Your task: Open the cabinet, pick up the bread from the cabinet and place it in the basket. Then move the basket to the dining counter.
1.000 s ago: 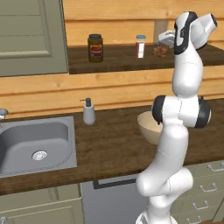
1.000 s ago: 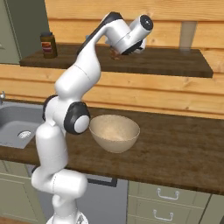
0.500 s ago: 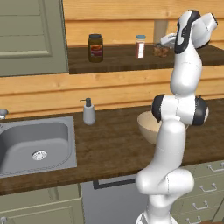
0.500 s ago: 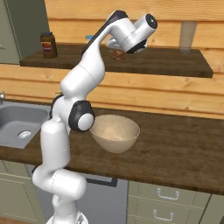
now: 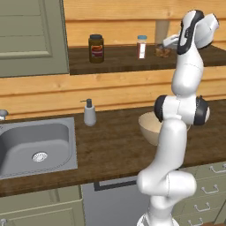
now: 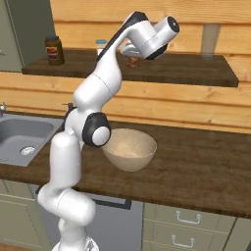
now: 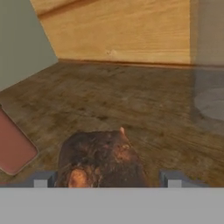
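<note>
Bread (image 7: 103, 159) between the spread fingers (image 7: 41, 179)

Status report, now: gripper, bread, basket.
Gripper up at the cabinet shelf, fingers either side of the bread, not clamped. Basket waiting on the worktop below. Nothing blocking the bread.
</note>
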